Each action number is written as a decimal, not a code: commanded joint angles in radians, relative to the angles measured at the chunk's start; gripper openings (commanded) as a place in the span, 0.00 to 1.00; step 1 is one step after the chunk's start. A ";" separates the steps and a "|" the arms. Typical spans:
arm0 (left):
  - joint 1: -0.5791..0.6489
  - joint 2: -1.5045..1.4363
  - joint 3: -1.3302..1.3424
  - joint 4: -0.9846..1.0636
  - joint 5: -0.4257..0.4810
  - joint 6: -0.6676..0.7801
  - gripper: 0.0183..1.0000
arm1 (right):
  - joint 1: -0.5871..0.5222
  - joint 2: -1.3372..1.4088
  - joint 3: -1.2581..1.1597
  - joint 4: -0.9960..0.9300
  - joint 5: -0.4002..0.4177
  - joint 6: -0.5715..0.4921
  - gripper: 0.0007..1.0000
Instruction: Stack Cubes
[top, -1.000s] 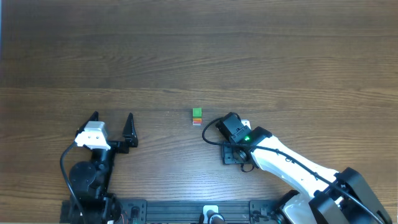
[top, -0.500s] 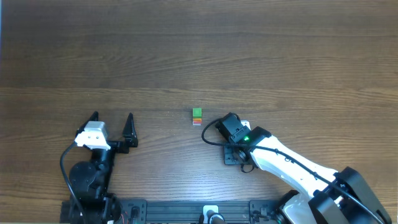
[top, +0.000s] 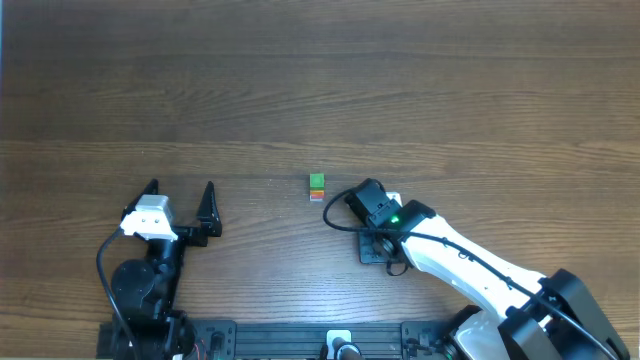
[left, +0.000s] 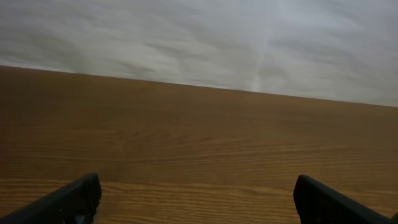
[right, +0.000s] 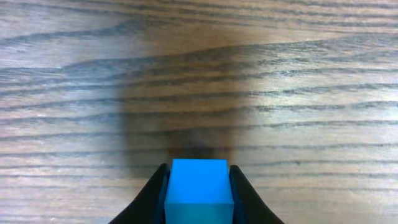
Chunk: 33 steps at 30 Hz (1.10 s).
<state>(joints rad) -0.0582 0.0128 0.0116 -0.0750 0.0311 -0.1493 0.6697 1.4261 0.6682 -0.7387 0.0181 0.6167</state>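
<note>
Blue cube: plain, smooth, sharp-edged, pinched squarely between the two dark fingers of the right gripper, sitting level with one flat face turned up toward the wrist camera. Green cube: resting on top of a red-orange cube, edges lined up, making an upright stack more than two high. Standing to the left of the right gripper's fingertips, near but apart from them. Well apart from the left gripper, off to its right.
</note>
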 joint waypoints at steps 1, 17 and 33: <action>0.006 -0.006 -0.006 -0.001 0.013 0.015 1.00 | 0.025 0.008 0.103 -0.058 0.009 -0.003 0.16; 0.006 -0.006 -0.006 -0.001 0.013 0.015 1.00 | 0.056 0.277 0.787 -0.437 0.081 0.045 0.01; 0.006 -0.006 -0.006 -0.001 0.013 0.015 1.00 | 0.103 0.472 1.009 -0.530 0.084 0.153 0.01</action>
<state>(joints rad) -0.0586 0.0128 0.0116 -0.0750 0.0311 -0.1493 0.7677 1.8866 1.6535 -1.2716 0.0826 0.7441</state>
